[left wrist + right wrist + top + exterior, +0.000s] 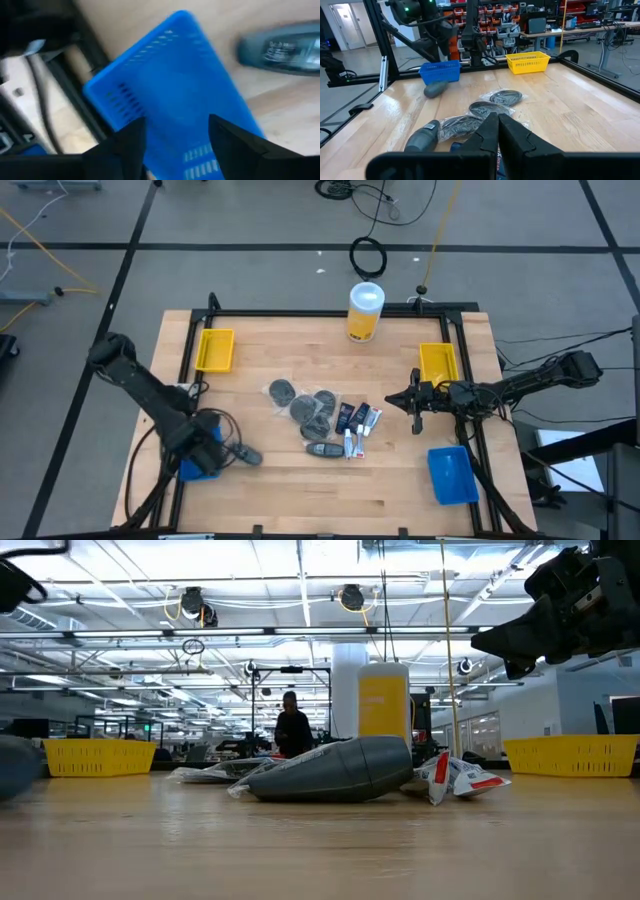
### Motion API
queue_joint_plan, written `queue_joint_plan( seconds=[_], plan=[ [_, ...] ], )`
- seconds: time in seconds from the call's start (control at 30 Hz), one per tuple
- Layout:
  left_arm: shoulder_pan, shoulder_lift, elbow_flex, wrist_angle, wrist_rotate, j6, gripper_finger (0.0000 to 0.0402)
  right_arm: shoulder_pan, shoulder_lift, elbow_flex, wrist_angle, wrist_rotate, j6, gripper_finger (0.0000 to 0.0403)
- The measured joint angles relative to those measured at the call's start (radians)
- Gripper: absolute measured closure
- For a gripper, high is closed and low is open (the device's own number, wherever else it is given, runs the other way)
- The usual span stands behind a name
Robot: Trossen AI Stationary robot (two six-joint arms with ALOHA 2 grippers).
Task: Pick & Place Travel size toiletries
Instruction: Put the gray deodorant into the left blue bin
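We look down on a pale wooden table (300,490) framed by black rails, standing on a grey floor crossed by dark lines and loose cables.

Nearest the bottom of the high view, a blue bin (452,475) sits at the lower right of the table. At the lower left, the left gripper (205,442) hangs over a second blue bin (170,95); in its wrist view the two dark fingers (127,147) stand apart with only the bin's blue mesh between them, so we read it as spread and holding nothing. Just right of that bin lies a dark grey oblong bottle (245,454), alone on the wood.

In the middle of the frame the travel size toiletries lie in a loose cluster: another dark grey bottle (322,448) lowest, small white tubes (352,442) beside it, dark blue sachets (348,416) above those, and round dark grey discs (300,405) in clear wrap spreading toward the upper left. In the low view the bottle (335,770) lies on its side in front of the wrapped discs.

At centre right, the right gripper (416,402) sits above the table clear of the cluster, its fingers (487,132) pressed together with nothing between them.

Farther up, yellow bins sit at the upper left (215,349) and upper right (438,361), and a yellow cylinder container (365,312) with a white lid stands at the top edge.

In the low view a person (293,730) stands in the room beyond.
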Motion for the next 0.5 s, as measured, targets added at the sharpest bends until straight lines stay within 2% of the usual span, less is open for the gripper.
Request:
queue_joint_plan(
  seconds=[0.13,0.27,0.37,0.5],
  plan=[
    [-0.07,-0.005,0.0,0.009,-0.052,-0.086,0.0223,0.0,0.0,0.0,0.0,0.0,0.0,0.0399],
    [-0.09,-0.004,0.0,0.047,-0.183,-0.07,0.024,0.0,0.0,0.0,0.0,0.001,0.0,0.0399],
    [-0.084,-0.004,0.0,0.113,-0.359,0.018,0.0245,0.0,0.0,0.0,0.001,0.001,0.0,0.0399],
    [-0.08,-0.004,-0.012,0.309,-0.693,0.256,0.0238,0.0,0.0,0.0,0.001,0.002,0.0,0.0399]
  ],
)
